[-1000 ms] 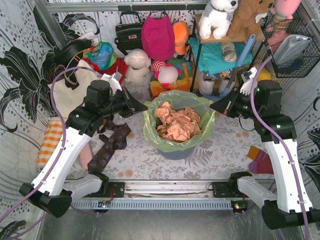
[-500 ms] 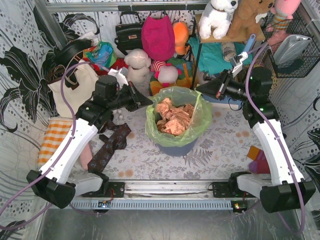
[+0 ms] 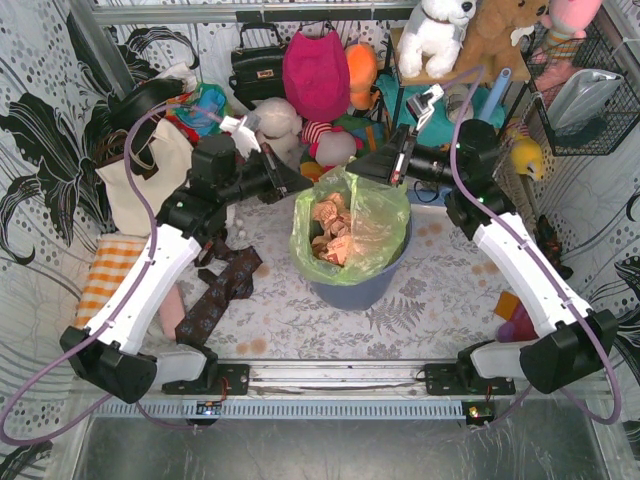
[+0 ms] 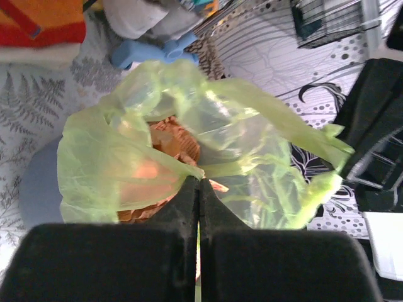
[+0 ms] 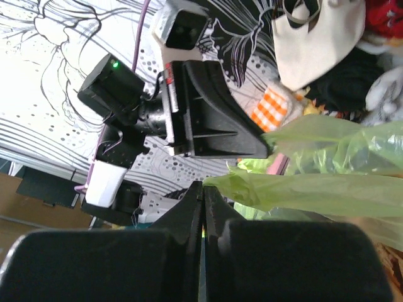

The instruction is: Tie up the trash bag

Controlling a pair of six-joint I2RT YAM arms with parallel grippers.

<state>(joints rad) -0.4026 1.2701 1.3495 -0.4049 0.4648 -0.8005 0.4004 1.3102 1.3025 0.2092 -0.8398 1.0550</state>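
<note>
Left gripper: jaws are squeezing tight together, pinching the left rim of the trash bag.
Right gripper: also clamping down hard, gripping a stretched flap of the green film.
Bag spot: it's sitting in the blue-grey bin mid-table, with crumpled brown paper showing through.

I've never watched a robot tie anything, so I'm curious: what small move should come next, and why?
Probably cross the two pinched edges over each other. The left hand and right hand each pinch the rim of the green bag, close together above the bin, not yet crossed.
</note>
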